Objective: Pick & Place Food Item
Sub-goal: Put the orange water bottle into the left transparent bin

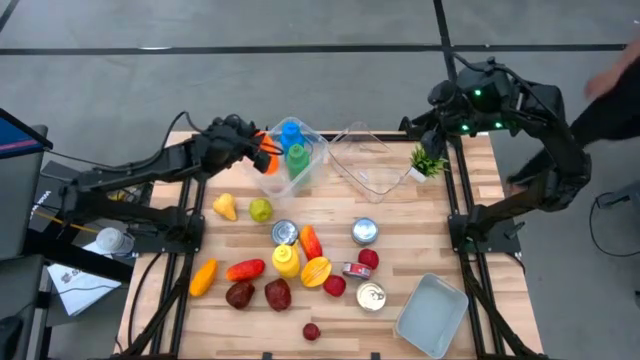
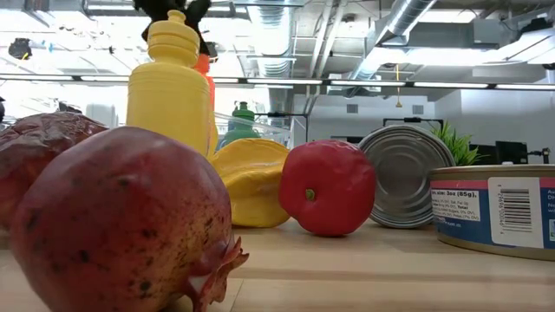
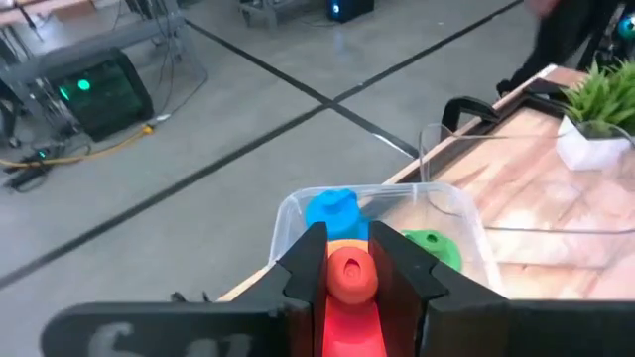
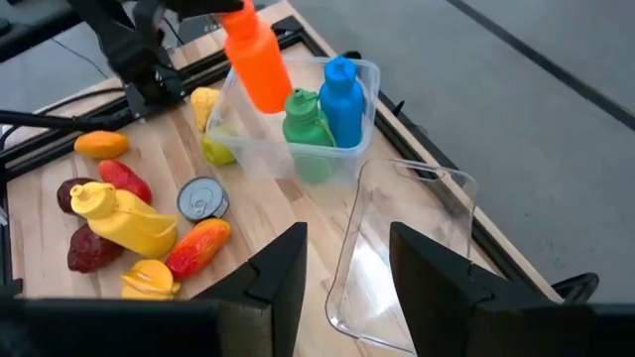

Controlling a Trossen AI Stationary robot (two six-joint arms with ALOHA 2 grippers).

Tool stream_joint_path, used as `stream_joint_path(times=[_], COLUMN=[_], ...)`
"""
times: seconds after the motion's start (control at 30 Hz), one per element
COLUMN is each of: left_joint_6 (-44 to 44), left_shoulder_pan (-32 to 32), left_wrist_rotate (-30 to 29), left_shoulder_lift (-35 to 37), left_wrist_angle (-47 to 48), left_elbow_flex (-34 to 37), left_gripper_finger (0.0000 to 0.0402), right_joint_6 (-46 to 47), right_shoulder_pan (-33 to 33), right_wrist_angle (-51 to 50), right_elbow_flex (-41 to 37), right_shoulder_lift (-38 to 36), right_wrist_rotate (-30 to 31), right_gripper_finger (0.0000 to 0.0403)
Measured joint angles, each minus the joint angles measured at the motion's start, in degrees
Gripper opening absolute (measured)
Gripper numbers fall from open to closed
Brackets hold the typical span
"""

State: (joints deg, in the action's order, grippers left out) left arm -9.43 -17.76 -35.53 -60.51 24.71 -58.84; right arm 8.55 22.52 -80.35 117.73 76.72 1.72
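Observation:
My left gripper (image 1: 265, 152) (image 3: 349, 238) is shut on an orange bottle (image 4: 256, 55) and hangs over the left rim of a clear tub (image 1: 305, 165) at the table's far edge. A blue bottle (image 4: 342, 91) and a green bottle (image 4: 306, 124) stand upright in that tub. In the low view the orange bottle (image 2: 206, 74) shows behind the yellow bottle (image 2: 169, 87). My right gripper (image 1: 425, 125) (image 4: 347, 248) is partly open and hovers above the far right corner, over an empty clear tub (image 4: 407, 238). My left gripper pinches the orange bottle between its two fingers (image 3: 310, 260), one on each side of the cap. A rounded end of the bottle (image 3: 349, 275) shows between the fingertips. The bottle is lifted clear and tilted, hanging above the tub's left rim (image 4: 233, 104).
Food lies spread over the table's middle: yellow bottle (image 1: 286, 260), tins (image 1: 365, 231), pomegranates (image 1: 278, 294), mango (image 1: 204, 277), pear (image 1: 225, 207). A small plant (image 1: 428, 160) stands far right and a grey tray (image 1: 432, 315) near right. A person (image 1: 610, 90) stands beyond the right edge.

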Motion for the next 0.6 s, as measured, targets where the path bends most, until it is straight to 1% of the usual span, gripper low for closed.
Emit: stream_joint_path(times=[0.17, 0.23, 0.27, 0.37, 0.5, 0.6], left_joint_6=[0.4, 0.5, 0.5, 1.4, 1.4, 2.2], left_shoulder_pan=[-3.5, -4.5, -5.1, -6.6, -7.7, -8.3], left_wrist_rotate=[4.0, 6.1, 7.0, 8.1, 8.2, 8.2], left_shoulder_lift=[-0.2, -1.3, -1.8, -4.4, -8.2, -10.6], left_wrist_angle=[-6.3, -9.5, -9.6, -11.1, -11.5, -13.6], left_elbow_flex=[4.1, 5.2, 5.8, 6.1, 6.2, 6.1], left_gripper_finger=[0.0048, 0.0048, 0.0048, 0.0049, 0.0049, 0.0049], right_joint_6=[-1.3, -1.5, -1.5, -1.6, -1.6, -1.6], right_shoulder_pan=[-0.1, -0.2, -0.2, -0.4, -0.4, -0.4], right_wrist_angle=[-0.2, -0.3, -0.2, -0.1, -0.2, -0.2], right_elbow_flex=[0.0, 0.0, 0.0, 0.1, 0.0, 0.0], right_shoulder_lift=[1.3, 1.5, 1.6, 2.0, 2.3, 2.3], right_wrist_rotate=[-0.1, -0.1, -0.2, -0.2, -0.2, -0.2], right_gripper_finger=[0.0139, 0.0138, 0.0138, 0.0138, 0.0138, 0.0138])
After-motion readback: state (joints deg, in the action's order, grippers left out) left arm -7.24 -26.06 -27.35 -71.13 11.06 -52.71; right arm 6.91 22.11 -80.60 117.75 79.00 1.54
